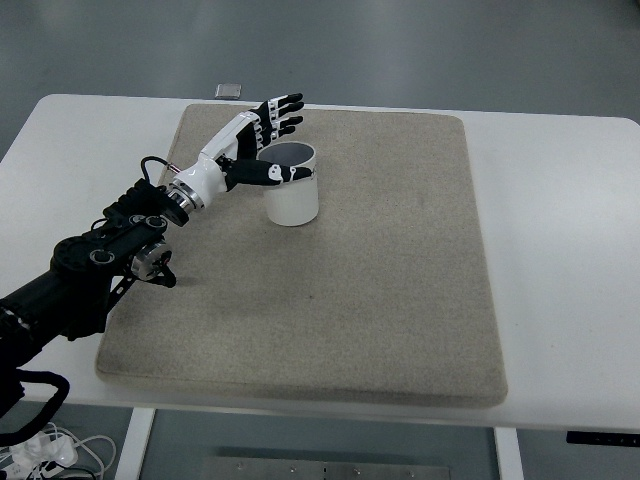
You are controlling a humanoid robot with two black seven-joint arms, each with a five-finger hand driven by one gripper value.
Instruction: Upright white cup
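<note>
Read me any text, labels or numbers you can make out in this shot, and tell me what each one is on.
None readable.
White cup: standing upright on the beige mat; no print legible on the side that shows, partly covered by the thumb of the left hand.
Small grey object at the table's far edge: too small to tell whether it carries any marking.

No readable text anywhere. My left hand (262, 132) has white markings on the black fingers (283, 112), but they're patches, not characters. The white cylindrical plastic cup (291, 187) may carry a dark mark near its rim under my thumb, too small and covered to read. The small grey rectangular object (229, 91) at the white desk's (560, 220) far edge shows no legible label. Nothing on the beige fabric mat (380, 290).
</note>
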